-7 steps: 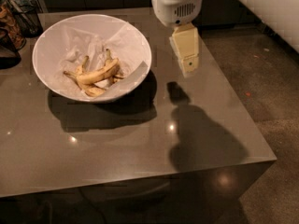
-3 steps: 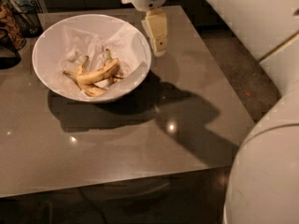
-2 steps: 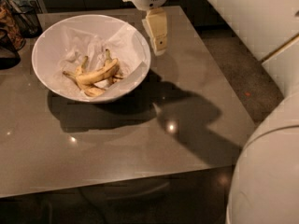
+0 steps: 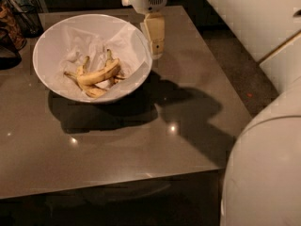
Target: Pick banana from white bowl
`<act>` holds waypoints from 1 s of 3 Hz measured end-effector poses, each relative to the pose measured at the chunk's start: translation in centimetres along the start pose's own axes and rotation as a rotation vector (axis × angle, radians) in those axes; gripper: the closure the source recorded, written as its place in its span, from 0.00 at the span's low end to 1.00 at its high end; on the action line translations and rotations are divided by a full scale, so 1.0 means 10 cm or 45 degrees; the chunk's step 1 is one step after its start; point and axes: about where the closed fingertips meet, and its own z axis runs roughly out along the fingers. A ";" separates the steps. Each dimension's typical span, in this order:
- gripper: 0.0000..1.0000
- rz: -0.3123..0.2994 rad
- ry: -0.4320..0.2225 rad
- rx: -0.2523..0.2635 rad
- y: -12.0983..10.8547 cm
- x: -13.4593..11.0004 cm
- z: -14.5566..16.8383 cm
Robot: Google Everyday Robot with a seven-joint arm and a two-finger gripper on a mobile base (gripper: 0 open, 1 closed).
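The white bowl (image 4: 46,44) stands on the brown table at the back left, lined with crumpled white paper. The banana (image 4: 99,74), thick, curved and yellow with brown blotches, lies in the middle of the bowl. Thinner yellow-brown banana pieces (image 4: 93,92) lie beside and under it. My gripper (image 4: 155,42) hangs from its white wrist just outside the bowl's right rim, pointing down, above the table, right of the banana and apart from it. It holds nothing that I can see.
The table (image 4: 141,145) has its front edge near the bottom and its right edge by the floor. Dark cluttered objects (image 4: 14,20) stand at the back left. My white arm body (image 4: 263,168) fills the lower right. Another white part of my arm is at the back right.
Over two seconds the gripper has moved left, from above the table's right half to the bowl's right rim. In the last second it has barely moved. The bananas lie as before.
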 end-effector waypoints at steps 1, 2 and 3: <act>0.00 -0.015 -0.019 -0.066 -0.09 -0.08 0.15; 0.00 -0.033 -0.053 -0.099 -0.21 -0.18 0.28; 0.00 -0.034 -0.077 -0.095 -0.29 -0.25 0.31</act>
